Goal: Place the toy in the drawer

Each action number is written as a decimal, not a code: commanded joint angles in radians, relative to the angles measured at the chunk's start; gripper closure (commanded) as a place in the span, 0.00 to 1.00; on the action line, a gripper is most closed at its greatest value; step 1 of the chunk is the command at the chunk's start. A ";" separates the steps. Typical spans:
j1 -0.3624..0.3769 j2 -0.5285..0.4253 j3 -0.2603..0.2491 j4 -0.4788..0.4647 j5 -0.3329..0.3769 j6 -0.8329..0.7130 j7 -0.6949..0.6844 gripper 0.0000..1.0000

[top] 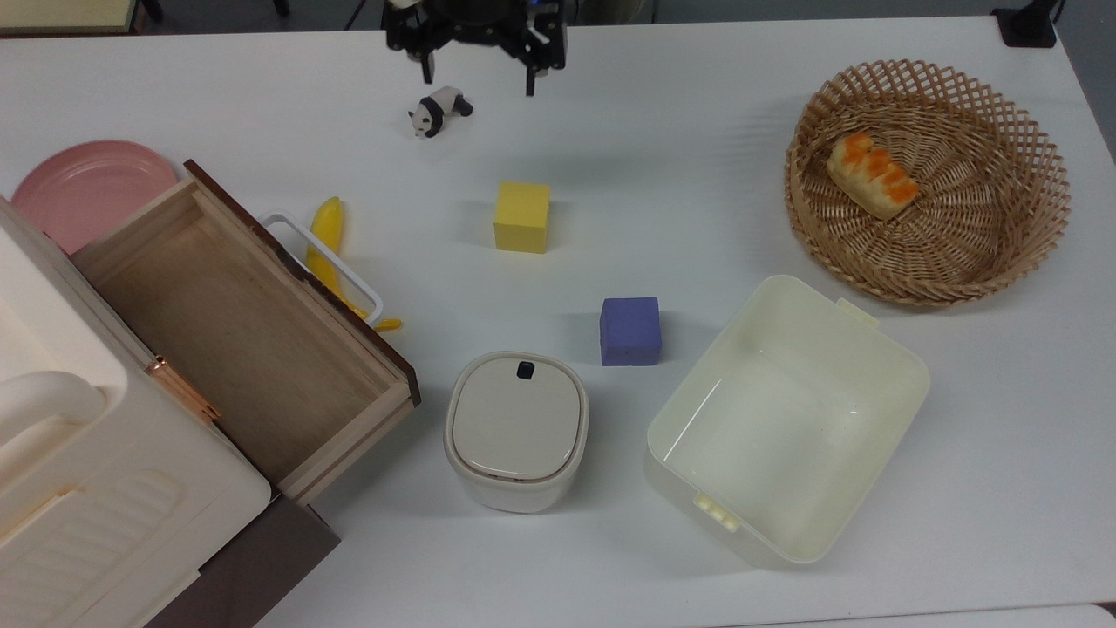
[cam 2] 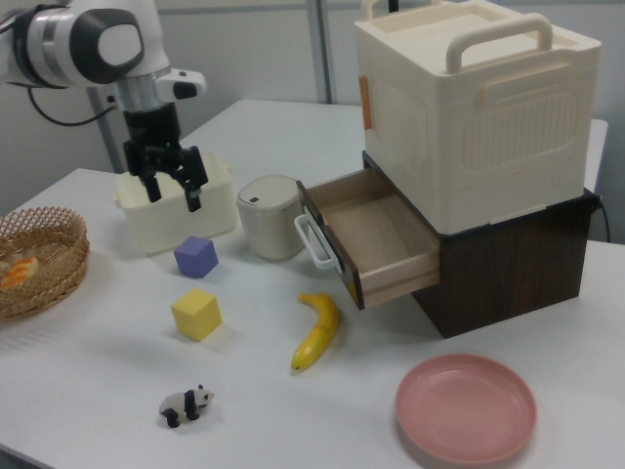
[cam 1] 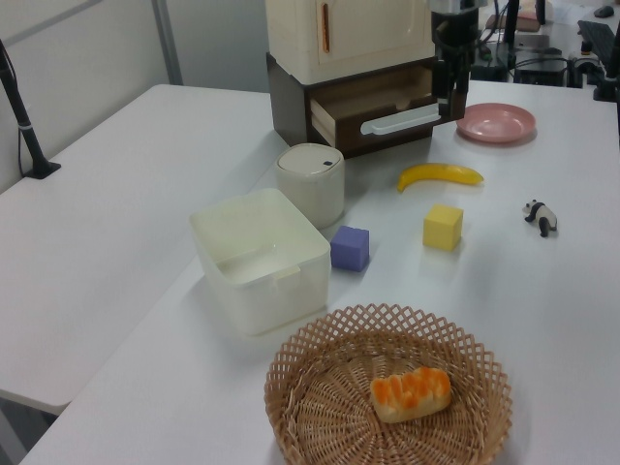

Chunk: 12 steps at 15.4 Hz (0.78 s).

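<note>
Up at the far edge of the bench (top: 697,131) in the top view, the gripper (top: 478,65) hangs with its fingers spread apart and nothing between them. The toy (top: 438,111) stands on the bench just below it in the top view, apart from the fingers; in the right view the toy (cam 2: 186,405) sits close to the near edge, while the gripper (cam 2: 169,183) hangs high above the surface.

Meanwhile the drawer (top: 235,331) stands pulled open at the top view's left, its light-wood floor bare. It sticks out from a dark cabinet (cam 2: 508,264) that carries a cream box (cam 2: 474,107) on top. A banana (top: 327,249) lies just beside the drawer's white handle, and a pink plate (top: 87,187) rests near the bench's far left corner in the top view.

The yellow cube (top: 522,216) sits between the toy and the purple cube (top: 629,331), well apart from both. A lidded pot (top: 516,430) stands near the drawer's front corner, with the tub (top: 785,419) to the top view's right of it. A wicker basket (top: 928,179) near the far right corner holds a piece of bread (top: 874,174).
</note>
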 commanded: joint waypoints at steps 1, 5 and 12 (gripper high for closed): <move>0.038 -0.138 -0.010 -0.153 0.008 -0.011 0.022 0.00; 0.029 -0.311 -0.009 -0.285 0.011 -0.049 -0.007 0.00; -0.104 -0.439 0.020 -0.370 0.074 -0.034 0.197 0.00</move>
